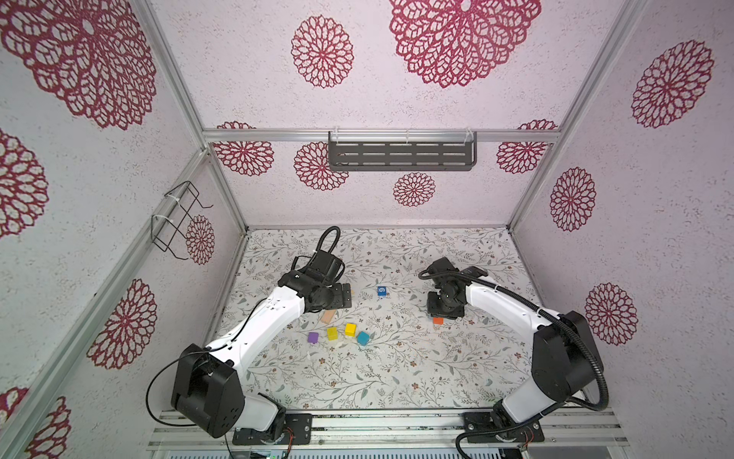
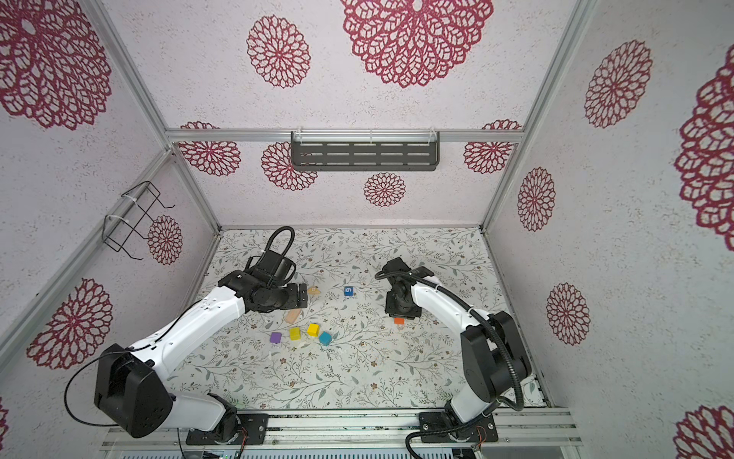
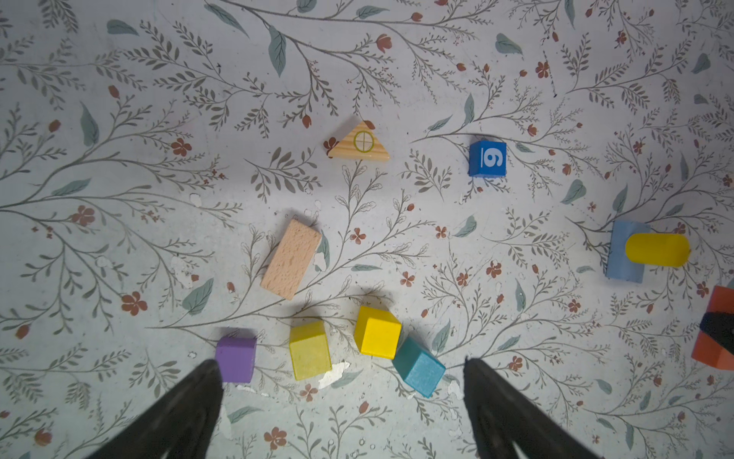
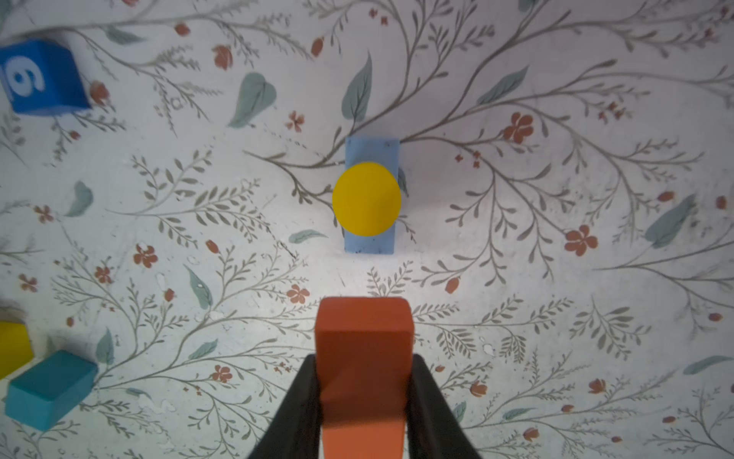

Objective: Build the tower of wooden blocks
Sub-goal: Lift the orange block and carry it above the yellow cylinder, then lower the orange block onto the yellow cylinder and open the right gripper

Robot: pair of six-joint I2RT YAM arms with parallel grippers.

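The wood block tower is a yellow cylinder [image 4: 366,202] standing upright on a flat light blue block [image 4: 371,151]. My right gripper [image 4: 363,359] is shut on an orange block [image 4: 363,330] a little above the table, just short of the cylinder. In both top views the orange block [image 1: 438,320] peeks out under that gripper, which hides the tower. My left gripper [image 3: 340,363] hangs open and empty above a row of loose cubes: purple [image 3: 236,359], two yellow [image 3: 310,349] [image 3: 377,332] and teal [image 3: 419,367].
A tan flat block [image 3: 291,258], a wooden triangle [image 3: 359,143] and the blue cube marked "6" [image 3: 487,158] lie loose between the arms. A dark shelf [image 1: 401,155] hangs on the back wall and a wire rack [image 1: 178,218] on the left wall.
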